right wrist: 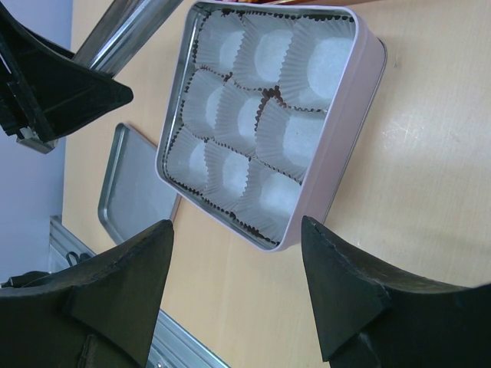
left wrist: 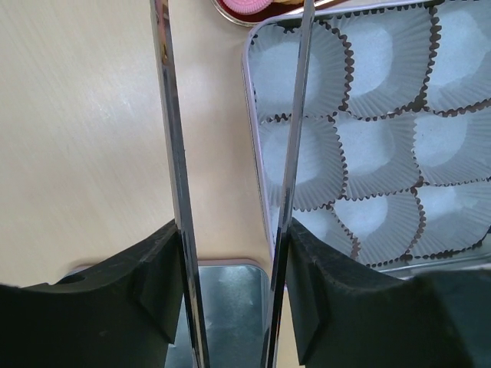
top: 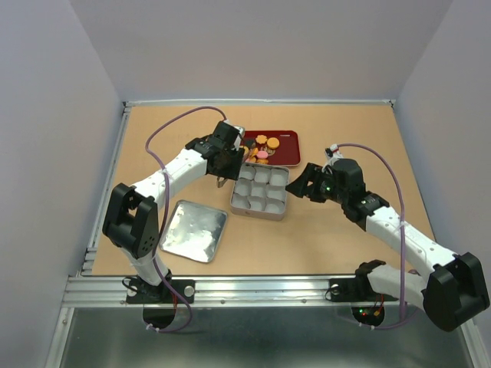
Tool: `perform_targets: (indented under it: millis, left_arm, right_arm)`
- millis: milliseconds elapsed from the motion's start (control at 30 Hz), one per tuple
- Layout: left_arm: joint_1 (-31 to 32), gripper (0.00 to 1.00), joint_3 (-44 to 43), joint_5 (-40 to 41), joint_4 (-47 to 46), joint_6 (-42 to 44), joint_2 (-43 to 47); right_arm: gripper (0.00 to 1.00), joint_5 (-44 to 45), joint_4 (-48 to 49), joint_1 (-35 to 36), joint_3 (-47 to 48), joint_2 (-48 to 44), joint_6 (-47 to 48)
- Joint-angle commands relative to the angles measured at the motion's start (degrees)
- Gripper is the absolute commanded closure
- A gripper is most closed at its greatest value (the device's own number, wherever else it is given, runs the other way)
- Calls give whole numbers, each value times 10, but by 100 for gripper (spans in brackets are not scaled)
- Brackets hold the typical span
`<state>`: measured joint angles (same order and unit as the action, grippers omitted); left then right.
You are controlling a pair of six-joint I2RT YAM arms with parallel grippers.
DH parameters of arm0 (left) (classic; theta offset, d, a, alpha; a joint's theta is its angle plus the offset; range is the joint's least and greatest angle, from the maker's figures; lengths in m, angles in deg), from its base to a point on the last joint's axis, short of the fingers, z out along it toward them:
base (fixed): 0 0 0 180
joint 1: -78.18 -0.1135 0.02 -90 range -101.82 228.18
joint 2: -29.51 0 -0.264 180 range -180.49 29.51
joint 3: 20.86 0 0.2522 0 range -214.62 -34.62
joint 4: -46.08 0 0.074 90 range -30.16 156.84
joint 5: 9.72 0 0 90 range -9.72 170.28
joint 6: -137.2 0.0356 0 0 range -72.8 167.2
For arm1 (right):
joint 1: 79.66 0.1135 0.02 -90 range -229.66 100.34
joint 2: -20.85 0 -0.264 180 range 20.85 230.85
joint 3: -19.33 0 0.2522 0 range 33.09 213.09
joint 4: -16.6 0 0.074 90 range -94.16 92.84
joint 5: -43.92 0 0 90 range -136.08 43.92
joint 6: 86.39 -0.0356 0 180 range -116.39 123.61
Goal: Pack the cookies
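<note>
**Cookies** (top: 265, 147): small round and flower-shaped pieces in orange, yellow, pink and dark brown. They are heaped on the left part of a dark red tray (top: 289, 155) at the far middle of the table (top: 345, 238).

**Containers:** just in front of the tray, a square silver tin (top: 257, 212) holds nine white fluted paper cups (right wrist: 253, 115) in three rows of three. A flat silver lid (top: 194, 230) lies apart, to the left and nearer the arms.

**Left gripper** (top: 222, 181): two long thin metal blades (left wrist: 173, 153), spread, with nothing between them. One is over the tin's edge column, the other over bare table.

**Right gripper** (right wrist: 236, 228): black fingers wide apart and gripping nothing, hovering to the right of the tin.

**Surface and room:** tan board with a metal rail (top: 268, 287) at the near edge and pale grey walls (top: 268, 46) on three sides.
</note>
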<state>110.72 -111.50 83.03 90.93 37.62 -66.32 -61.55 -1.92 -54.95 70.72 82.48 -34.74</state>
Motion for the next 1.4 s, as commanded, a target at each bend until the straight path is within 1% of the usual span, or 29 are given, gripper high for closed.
perform_targets:
  millis: [0, 33, 100, 267, 600, 833, 967, 1067, 1233, 1367]
  left_arm:
    - [0, 37, 5, -4, -9, -5, 12]
    - [1, 34, 6, -2, -9, -7, 11]
    - [0, 33, 7, 9, -6, -9, 9]
    - [0, 33, 12, 16, -8, -8, 4]
    - [-2, 39, 5, 34, -18, -23, -2]
    - [-13, 39, 5, 12, -22, -25, -1]
    - [-12, 40, 20, -12, -24, -23, -5]
    - [-12, 42, 35, -6, -28, -28, -7]
    - [-12, 43, 42, -5, -34, -29, -11]
    - [-12, 47, 35, -1, -35, -30, -14]
  right_arm:
    - [27, -2, 8, -2, -13, -5, 7]
    - [27, -2, 7, -3, -15, -5, 6]
    - [27, -2, 7, -3, -16, -5, 6]
    - [27, -3, 7, -3, -16, -4, 8]
    - [27, -4, 7, -2, -25, -6, 6]
    - [27, -3, 8, -3, -27, -5, 7]
    - [27, -3, 8, -3, -26, -3, 8]
    - [27, -3, 10, -2, -28, -2, 8]
    - [27, -5, 10, -2, -32, -4, 8]
    - [27, -7, 10, -3, -33, -3, 9]
